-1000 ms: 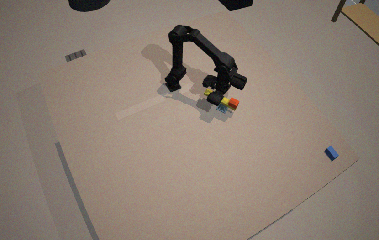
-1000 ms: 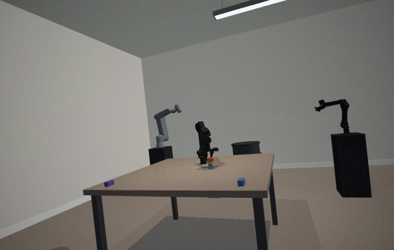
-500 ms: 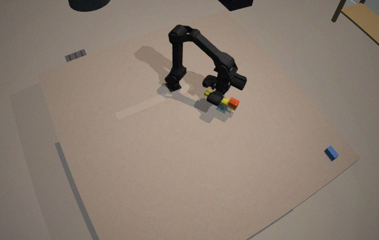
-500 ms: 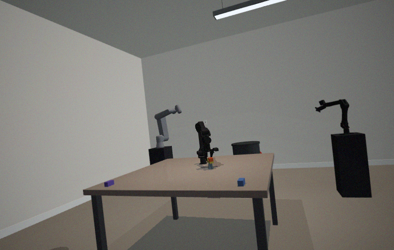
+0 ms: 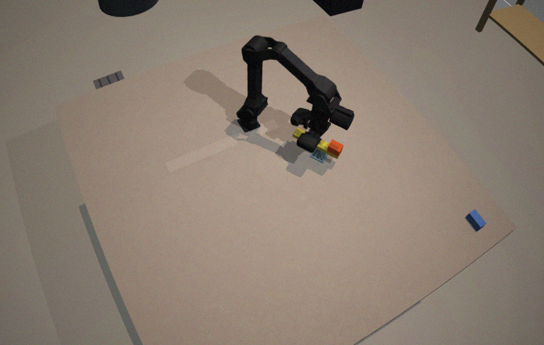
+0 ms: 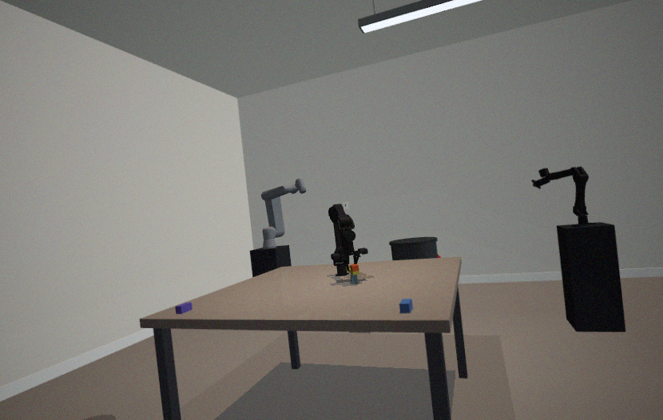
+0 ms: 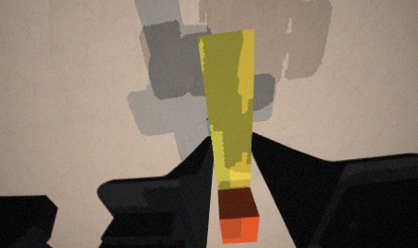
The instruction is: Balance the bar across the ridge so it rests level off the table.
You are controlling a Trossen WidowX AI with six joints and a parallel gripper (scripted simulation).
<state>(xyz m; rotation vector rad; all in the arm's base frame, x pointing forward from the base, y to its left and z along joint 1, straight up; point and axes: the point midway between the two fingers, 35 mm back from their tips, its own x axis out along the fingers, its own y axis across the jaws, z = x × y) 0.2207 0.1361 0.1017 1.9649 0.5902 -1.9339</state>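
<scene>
A yellow bar point(image 5: 323, 145) point(image 7: 228, 104) carries an orange-red block point(image 5: 335, 147) point(image 6: 355, 267) point(image 7: 239, 227) on one end. My gripper point(image 7: 230, 138) is shut on the bar, near its middle. The blue-grey ridge point(image 5: 318, 155) point(image 6: 354, 279) stands on the table under the bar; only a sliver of the ridge point(image 7: 208, 127) shows beside the left finger in the wrist view. The bar lies above the ridge and looks clear of the table. Whether the bar touches the ridge's top is hidden by the bar and fingers.
A blue block point(image 5: 475, 220) point(image 6: 406, 305) lies near a corner of the table point(image 5: 265, 257) point(image 6: 292, 307). A purple block point(image 6: 183, 307) lies near another corner. The arm's base point(image 5: 249, 124) stands behind the ridge. Other arms on black pedestals stand beyond the table.
</scene>
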